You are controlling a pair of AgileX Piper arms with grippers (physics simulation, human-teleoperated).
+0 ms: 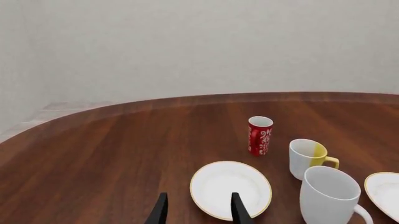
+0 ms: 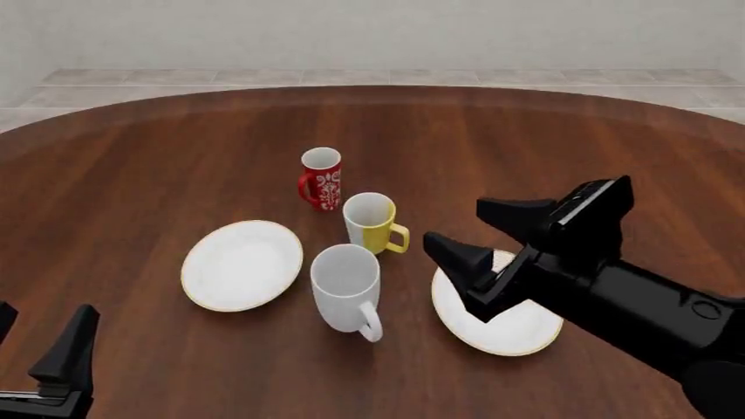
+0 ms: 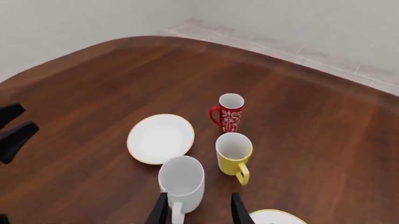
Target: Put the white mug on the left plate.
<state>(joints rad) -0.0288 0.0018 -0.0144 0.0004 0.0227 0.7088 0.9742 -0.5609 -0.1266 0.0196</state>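
Right gripper point(image 2: 483, 236) hangs above the table point(image 2: 140, 175) with its two black fingers spread apart and nothing between them, over the far-left part of the right plate point(image 2: 507, 336). Left gripper point(image 2: 41, 349) sits low at the near left corner, fingers also parted and empty, well apart from the crockery.

Between the two plates stands the white mug point(image 2: 345, 287), upright on the wood, its loop handle turned toward the near side and slightly right. Just to its left lies the left plate point(image 2: 242, 264), bare, its rim close to the mug but not touching it as far as I can see. Behind the white mug, just beyond it, stands the yellow-and-white mug point(image 2: 372, 223) with its yellow handle pointing right, and farther back and slightly left is the red patterned mug point(image 2: 320, 178). Both stand upright on the far side of the white mug, none between it and the left plate. From the right wrist view the white mug point(image 3: 181, 182) sits just ahead of the fingertips.
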